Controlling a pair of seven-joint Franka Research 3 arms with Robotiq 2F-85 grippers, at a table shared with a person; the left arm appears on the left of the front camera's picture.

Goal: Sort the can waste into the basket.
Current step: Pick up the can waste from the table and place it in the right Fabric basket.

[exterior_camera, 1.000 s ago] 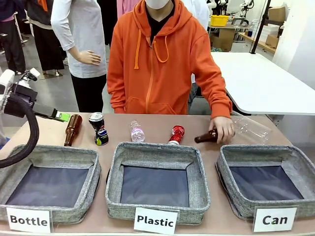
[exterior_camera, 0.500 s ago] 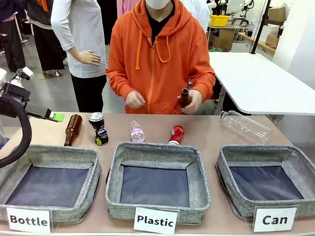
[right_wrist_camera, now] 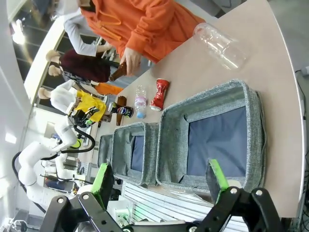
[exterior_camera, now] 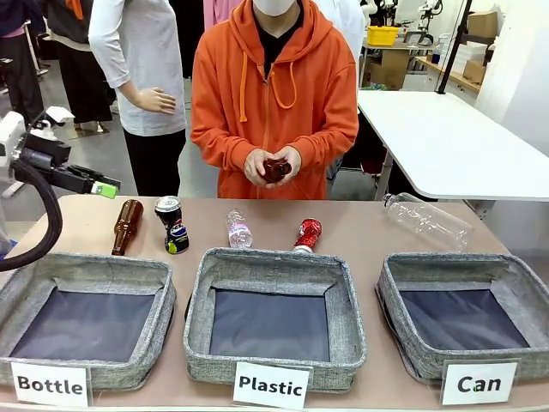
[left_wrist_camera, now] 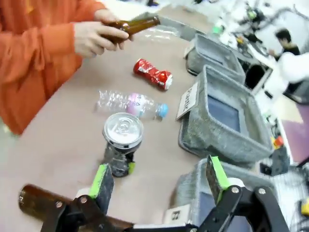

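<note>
Left jaws spread wide, nothing pinched. Hovering off the left end of the worktop [exterior_camera: 360, 219], aimed in the left wrist view at the black can [exterior_camera: 172, 225], probably lining up a first pick. Right jaws likewise spread and empty, looking across the Can basket [exterior_camera: 393, 296] from its near side, likely parked.

Waste laid in a loose row along the far side, behind the baskets, presumably to keep every piece reachable. Black can upright, lid up, just beside a lying brown bottle [exterior_camera: 126, 226]; easy grab from above or the side. Red can [exterior_camera: 308, 233] crushed, on its side just behind the far rim of the Plastic basket [exterior_camera: 199, 339], well apart from the Can basket. Small plastic bottle [exterior_camera: 239, 230] between the two cans. Large clear bottle [exterior_camera: 427, 221] lying behind the Can basket.

Second brown bottle [left_wrist_camera: 135, 25] held off the worktop in the person's hands [exterior_camera: 262, 165]; reason unclear.

Three baskets along the near edge, each with a white card in front as a label: Bottle basket [exterior_camera: 163, 313] left, Plastic middle, Can card [exterior_camera: 478, 383] right. All three bare inside, dark bases only. No can sorted yet.
</note>
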